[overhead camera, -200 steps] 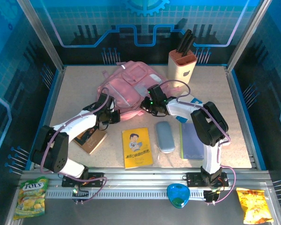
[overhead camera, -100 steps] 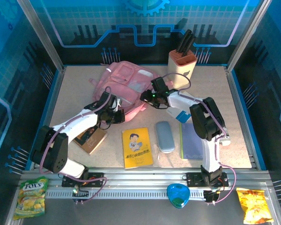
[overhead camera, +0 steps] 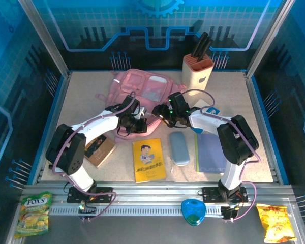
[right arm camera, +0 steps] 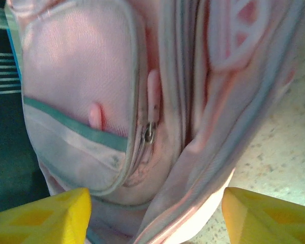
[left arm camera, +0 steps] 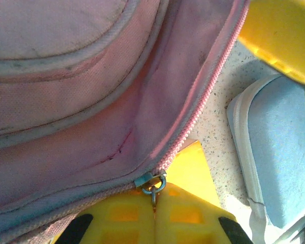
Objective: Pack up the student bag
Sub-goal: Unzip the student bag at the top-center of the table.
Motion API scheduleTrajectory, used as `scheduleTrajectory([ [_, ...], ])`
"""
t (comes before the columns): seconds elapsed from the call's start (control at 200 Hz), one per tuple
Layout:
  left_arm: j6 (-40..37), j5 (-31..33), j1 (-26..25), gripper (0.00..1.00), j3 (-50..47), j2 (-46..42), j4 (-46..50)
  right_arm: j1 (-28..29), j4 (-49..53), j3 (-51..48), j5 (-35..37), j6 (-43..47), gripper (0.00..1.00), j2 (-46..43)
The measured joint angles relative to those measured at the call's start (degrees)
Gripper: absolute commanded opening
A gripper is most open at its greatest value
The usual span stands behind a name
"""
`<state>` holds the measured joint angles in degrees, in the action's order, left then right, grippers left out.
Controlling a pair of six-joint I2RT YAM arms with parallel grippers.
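At least five items (overhead camera: 148, 159) lie outside your student bag (overhead camera: 142, 87), nothing visibly packed; left gripper (left arm camera: 153, 202) pinches its zipper pull (left arm camera: 152, 184), right gripper (right arm camera: 155, 213) stands spread over it.

From the middle of the table (overhead camera: 254, 127), a cream knife block (overhead camera: 198, 71) stands at one o'clock. A yellow booklet (overhead camera: 149, 159) lies at six, with a blue-grey case (overhead camera: 179, 148) just beside it at five. A lilac notebook (overhead camera: 208, 157) is at four and a brown book (overhead camera: 99, 151) at eight. On the front rail, a green sweets bag (overhead camera: 34, 212) sits at seven.
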<state>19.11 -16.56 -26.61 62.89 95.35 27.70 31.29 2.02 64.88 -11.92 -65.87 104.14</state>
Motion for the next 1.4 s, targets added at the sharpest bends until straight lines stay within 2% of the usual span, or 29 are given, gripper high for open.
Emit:
scheduleTrajectory([
  [0.195, 0.0, -0.2, -0.1, 0.0, 0.3, 0.3, 0.5, 1.0, 0.0, 0.6, -1.1, -1.0, 0.54, 3.2],
  [0.27, 0.0, -0.2, -0.1, 0.0, 0.3, 0.3, 0.5, 1.0, 0.1, 1.0, -1.0, -0.7, 0.44, 4.1],
  [0.43, 0.0, 0.6, -0.2, 0.0, 0.3, 0.3, 0.6, 1.0, 0.7, 1.6, -0.4, 0.0, 0.13, 4.9],
  [0.565, 0.0, 4.2, -0.2, 0.0, 0.2, -0.2, 1.0, 1.1, 2.8, 3.1, 0.9, 2.4, 0.04, 5.2],
  [0.695, 0.0, 7.7, 0.8, 0.0, -2.1, -3.6, 1.1, 0.8, 4.5, 4.8, 2.6, 5.4, 0.03, 5.2],
  [0.87, 0.0, 10.0, 4.7, 0.0, -6.1, -8.3, 1.2, -0.7, 7.3, 8.7, 3.1, 9.6, 0.03, 6.2],
  [1.181, -0.1, 13.8, 7.6, 0.0, -8.0, -8.9, -0.1, -3.4, 12.6, 18.0, 0.9, 11.5, 0.04, 12.0],
  [1.231, -0.2, 13.3, 7.6, 0.0, -8.0, -8.9, -0.4, -3.6, 13.4, 19.1, 0.9, 11.6, 0.08, 12.4],
  [1.301, -0.7, 10.3, 7.8, 0.0, -8.0, -8.6, -1.2, -4.2, 14.1, 19.8, 0.8, 11.5, 0.26, 12.6],
  [1.401, -1.4, 5.6, 7.7, 0.0, -7.4, -7.6, -1.4, -5.9, 13.4, 19.3, 0.3, 10.7, 0.39, 12.2],
])
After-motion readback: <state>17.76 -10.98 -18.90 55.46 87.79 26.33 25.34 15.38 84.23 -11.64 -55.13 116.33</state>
